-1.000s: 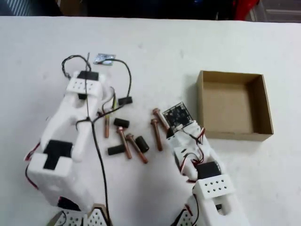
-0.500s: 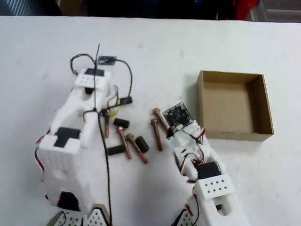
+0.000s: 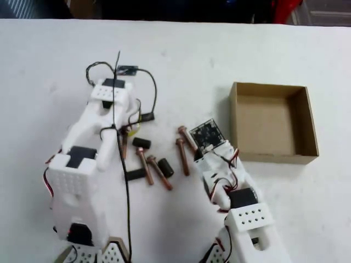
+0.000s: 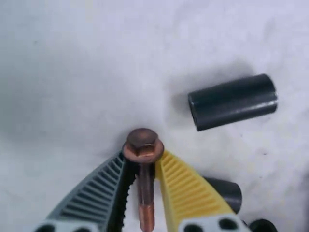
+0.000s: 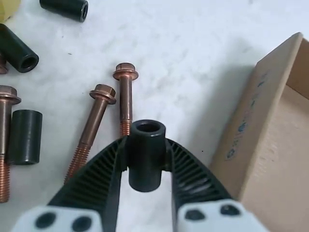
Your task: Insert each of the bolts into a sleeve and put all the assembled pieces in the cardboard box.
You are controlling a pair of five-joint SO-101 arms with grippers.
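White arms w/ black cables; left hand grey+yellow ribbed, right hand black.

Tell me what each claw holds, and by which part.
Left claw: copper bolt, held by the shank just under the head. Right claw: black sleeve, held across its sides.

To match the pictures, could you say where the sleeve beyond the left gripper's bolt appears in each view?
High view: the sleeve, up-table of the yellow finger.
Left wrist view: sleeve past the bolt head.
Right wrist view: sleeve near the yellow finger.
Shared landmark: the yellow finger.
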